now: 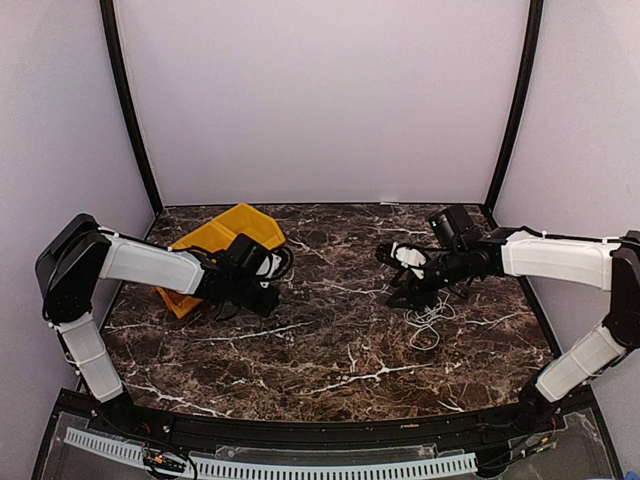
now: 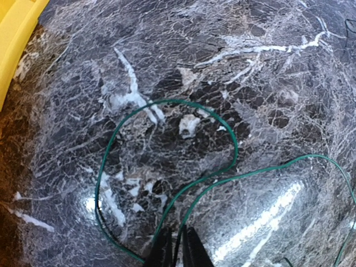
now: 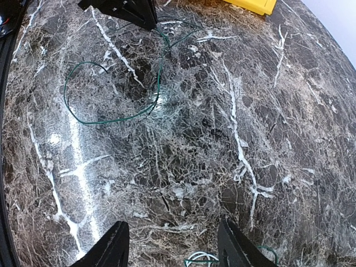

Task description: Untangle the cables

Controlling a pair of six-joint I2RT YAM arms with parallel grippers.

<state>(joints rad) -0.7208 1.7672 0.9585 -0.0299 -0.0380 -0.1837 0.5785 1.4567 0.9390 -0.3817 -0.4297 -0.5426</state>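
Top view: the white cable (image 1: 430,322) lies loose on the marble table (image 1: 330,370), just beside the right gripper (image 1: 406,294). The left gripper (image 1: 232,300) sits by a yellow bin (image 1: 235,228). Left wrist: its jaws are clenched on the green cable (image 2: 172,100). Right wrist: 2 fingers (image 3: 111,247) are spread wide, holding nothing.

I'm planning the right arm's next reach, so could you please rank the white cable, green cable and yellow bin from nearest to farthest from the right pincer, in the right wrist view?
From the right pincer:
1. white cable, at the bottom edge, between its fingers.
2. green cable, looped mid-table, upper left.
3. yellow bin, at the far top edge.
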